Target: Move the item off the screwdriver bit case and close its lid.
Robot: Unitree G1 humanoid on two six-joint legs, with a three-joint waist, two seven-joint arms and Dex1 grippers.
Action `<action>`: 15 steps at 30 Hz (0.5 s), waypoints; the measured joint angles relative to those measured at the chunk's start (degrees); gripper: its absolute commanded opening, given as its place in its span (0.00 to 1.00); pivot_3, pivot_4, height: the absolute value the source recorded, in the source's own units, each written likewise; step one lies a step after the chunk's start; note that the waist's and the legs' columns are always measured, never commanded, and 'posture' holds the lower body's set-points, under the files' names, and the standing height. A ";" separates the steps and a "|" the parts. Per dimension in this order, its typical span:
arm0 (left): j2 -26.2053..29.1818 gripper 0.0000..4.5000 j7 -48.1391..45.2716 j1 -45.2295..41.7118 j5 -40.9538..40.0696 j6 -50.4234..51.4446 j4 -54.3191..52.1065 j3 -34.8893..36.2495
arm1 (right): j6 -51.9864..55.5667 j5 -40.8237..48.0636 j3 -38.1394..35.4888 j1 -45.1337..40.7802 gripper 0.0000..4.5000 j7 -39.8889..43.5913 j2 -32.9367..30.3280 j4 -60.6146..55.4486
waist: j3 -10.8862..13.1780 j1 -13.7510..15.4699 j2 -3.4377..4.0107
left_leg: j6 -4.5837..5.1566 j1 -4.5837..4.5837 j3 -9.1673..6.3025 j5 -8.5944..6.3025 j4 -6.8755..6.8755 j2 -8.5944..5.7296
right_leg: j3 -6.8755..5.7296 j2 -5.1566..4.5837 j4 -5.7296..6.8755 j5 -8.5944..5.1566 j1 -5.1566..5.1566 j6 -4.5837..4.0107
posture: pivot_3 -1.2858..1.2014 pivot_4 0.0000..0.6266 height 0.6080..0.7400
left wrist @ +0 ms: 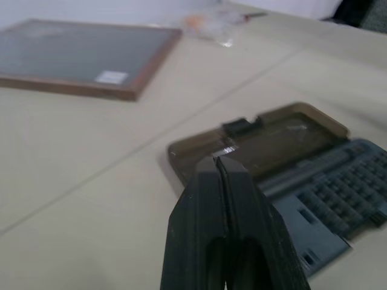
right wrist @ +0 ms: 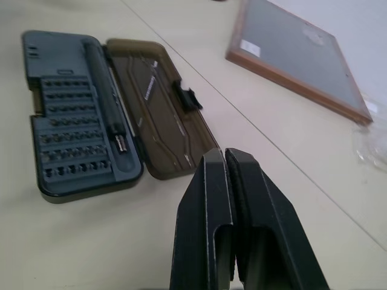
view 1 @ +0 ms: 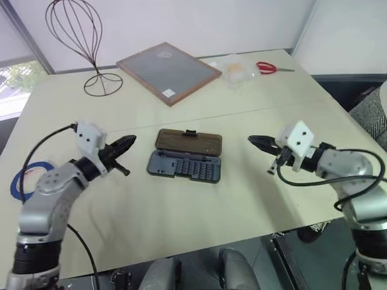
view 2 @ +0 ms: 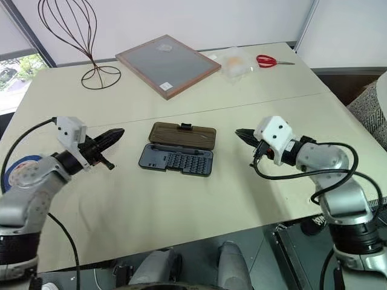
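Observation:
The screwdriver bit case (view 1: 184, 165) lies open at the middle of the table, its grey-blue tray of bits toward me. The smoky-brown lid (view 1: 188, 142) is folded flat onto the table on the far side, black latch clip at its far edge. Nothing rests on tray or lid, so the item is out of view. My left gripper (view 1: 131, 141) hovers shut and empty left of the case, pointing at it. My right gripper (view 1: 252, 141) hovers shut and empty to the right, also pointing at it. The wrist views show the lid (left wrist: 272, 136) and tray (right wrist: 66, 121) beyond the shut fingers.
A wood-framed grey board (view 1: 168, 71) lies at the back, a wire stand (view 1: 84, 42) to its left. Red scissors (view 1: 266, 67) and a clear bag (view 1: 236, 69) sit at the back right. A blue tape roll (view 1: 27, 178) lies near the left edge.

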 measured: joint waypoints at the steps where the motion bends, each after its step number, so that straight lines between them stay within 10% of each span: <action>1: -0.01 0.00 -0.10 0.00 -0.11 0.12 -0.01 0.00 | 0.03 0.02 0.01 0.00 0.01 0.06 0.00 0.00 | 0.00 0.03 0.00 | 0.00 0.00 0.00 0.00 0.00 0.00 | 0.00 0.00 0.00 0.00 0.00 0.00 | 0.52 0.24 1.00; 15: 1.74 0.00 -2.01 -1.41 -1.99 5.66 -1.29 -1.15 | 1.75 1.54 2.20 -3.56 0.01 2.57 -0.09 -0.19 | 0.04 0.09 -0.03 | -0.01 -0.03 -0.01 0.00 0.02 0.01 | 0.01 -0.01 0.02 0.00 -0.04 0.00 | 0.52 0.24 1.00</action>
